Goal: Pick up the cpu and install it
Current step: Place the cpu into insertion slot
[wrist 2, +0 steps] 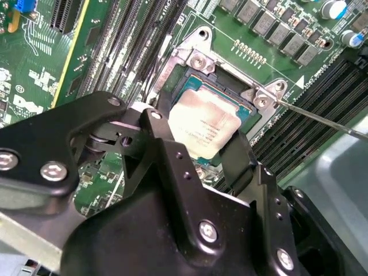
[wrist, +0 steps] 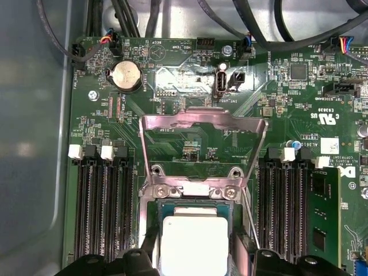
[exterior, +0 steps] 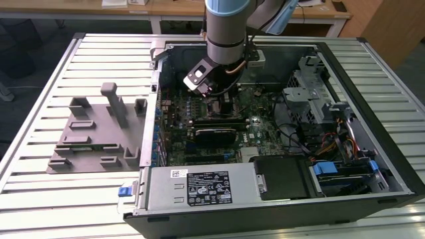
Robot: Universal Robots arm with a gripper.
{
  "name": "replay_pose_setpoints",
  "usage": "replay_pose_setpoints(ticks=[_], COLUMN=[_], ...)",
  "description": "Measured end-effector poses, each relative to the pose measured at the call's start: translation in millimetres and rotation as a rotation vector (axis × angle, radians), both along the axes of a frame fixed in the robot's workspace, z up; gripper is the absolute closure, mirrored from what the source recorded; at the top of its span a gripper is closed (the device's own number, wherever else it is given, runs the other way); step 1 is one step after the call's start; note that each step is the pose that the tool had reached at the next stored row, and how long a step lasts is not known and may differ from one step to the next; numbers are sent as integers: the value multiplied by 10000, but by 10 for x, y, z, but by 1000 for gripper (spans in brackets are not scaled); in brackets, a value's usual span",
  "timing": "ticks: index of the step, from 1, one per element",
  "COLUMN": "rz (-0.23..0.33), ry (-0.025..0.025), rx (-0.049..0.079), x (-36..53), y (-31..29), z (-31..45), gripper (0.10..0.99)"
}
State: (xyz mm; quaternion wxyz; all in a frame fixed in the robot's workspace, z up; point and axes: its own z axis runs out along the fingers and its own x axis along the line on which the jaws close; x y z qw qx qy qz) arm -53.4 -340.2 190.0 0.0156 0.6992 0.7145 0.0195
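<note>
The cpu (wrist 2: 207, 123) (wrist: 192, 241), a square chip with a silver top and a teal rim, lies in the open socket of the green motherboard (exterior: 259, 129). My gripper (wrist 2: 202, 138) (wrist: 192, 256) (exterior: 222, 99) reaches down into the case over the socket. Its two black fingers (wrist 2: 238, 158) stand at opposite edges of the chip, open around it. The socket's metal load plate (wrist: 204, 123) stands flipped up behind the chip. Its thin wire lever (wrist 2: 322, 118) is swung out to one side.
Black memory slots (wrist: 103, 207) flank the socket, and a green memory stick (wrist: 322, 218) sits in one. The case walls, a drive cage (exterior: 312, 99) and a power supply (exterior: 199, 186) ring the board. A grey slotted fixture (exterior: 99, 134) lies at the exterior view's left.
</note>
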Motion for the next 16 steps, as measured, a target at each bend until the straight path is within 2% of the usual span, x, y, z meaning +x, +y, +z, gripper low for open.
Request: replay_pose_setpoints(ticks=[4, 9, 16], rz=[0, 0, 0], ry=[1, 1, 0], rx=[-1, -1, 0], x=[0, 0, 0], y=[0, 0, 0], z=[20, 100, 113], gripper=[471, 471, 486])
